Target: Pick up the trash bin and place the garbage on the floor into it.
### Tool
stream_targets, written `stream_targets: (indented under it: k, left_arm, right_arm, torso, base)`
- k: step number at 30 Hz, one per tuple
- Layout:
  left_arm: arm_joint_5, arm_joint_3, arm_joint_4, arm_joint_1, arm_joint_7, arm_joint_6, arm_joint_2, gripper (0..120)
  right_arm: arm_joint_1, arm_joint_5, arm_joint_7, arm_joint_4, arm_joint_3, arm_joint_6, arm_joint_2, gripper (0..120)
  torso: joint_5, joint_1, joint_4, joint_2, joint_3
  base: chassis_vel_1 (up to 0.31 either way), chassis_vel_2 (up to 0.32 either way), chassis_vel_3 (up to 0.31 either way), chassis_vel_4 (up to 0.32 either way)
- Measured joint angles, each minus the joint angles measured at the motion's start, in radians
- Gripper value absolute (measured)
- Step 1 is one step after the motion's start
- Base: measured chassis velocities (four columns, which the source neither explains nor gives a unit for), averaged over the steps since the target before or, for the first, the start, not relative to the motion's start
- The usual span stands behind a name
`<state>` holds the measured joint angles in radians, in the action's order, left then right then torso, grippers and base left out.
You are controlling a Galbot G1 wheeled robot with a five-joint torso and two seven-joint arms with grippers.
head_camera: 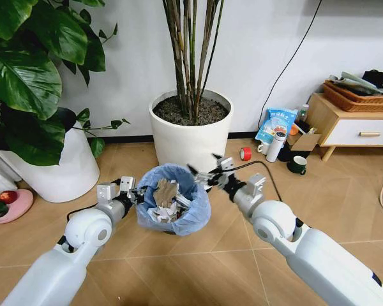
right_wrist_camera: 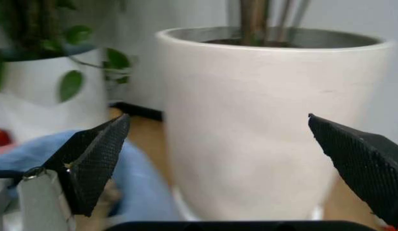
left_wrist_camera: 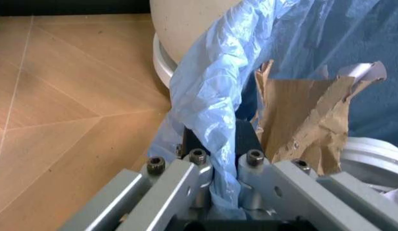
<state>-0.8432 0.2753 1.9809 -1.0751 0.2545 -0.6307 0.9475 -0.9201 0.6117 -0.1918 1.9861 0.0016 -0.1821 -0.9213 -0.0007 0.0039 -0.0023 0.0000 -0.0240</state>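
The left gripper is clamped on the rim of the trash bin, its fingers pinching the blue bag folded over that edge; the right gripper hangs at the bin's opposite rim with jaws spread wide and nothing between them; the bin sits between the two arms on the floor, holding garbage of brown paper and white wads; a white plant pot stands just behind it.

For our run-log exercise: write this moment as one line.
left gripper: shut on trash bin rim | right gripper: open, beside bin | garbage: inside
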Motion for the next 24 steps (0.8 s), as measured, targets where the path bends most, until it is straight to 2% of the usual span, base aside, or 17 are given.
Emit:
stream_targets:
  k: [7,15,24]
  left_arm:
    - [0.002,0.016,0.013,-0.015,0.001,0.002,-0.004,0]
    - [0.014,0.02,0.021,-0.027,0.001,0.004,-0.001,0]
    - [0.017,0.015,0.025,-0.031,0.001,0.005,-0.003,0]
  right_arm:
    - [-0.105,-0.051,-0.028,0.036,0.117,-0.009,-0.014,100]
    - [-0.362,-0.124,-0.038,0.138,0.305,-0.024,-0.056,100]
    - [-0.499,-0.185,-0.036,0.197,0.393,-0.017,-0.116,100]
  torso:
    - [0.0001,0.0,0.0001,0.0,0.0]
    - [0.0001,0.0,-0.0002,0.0,0.0]
    - [0.0,0.0,0.0,0.0,0.0]
  base:
    - [0.0,0.0,0.0,0.0]
    - [0.0,0.0,0.0,0.0]
    - [0.0,0.0,0.0,0.0]
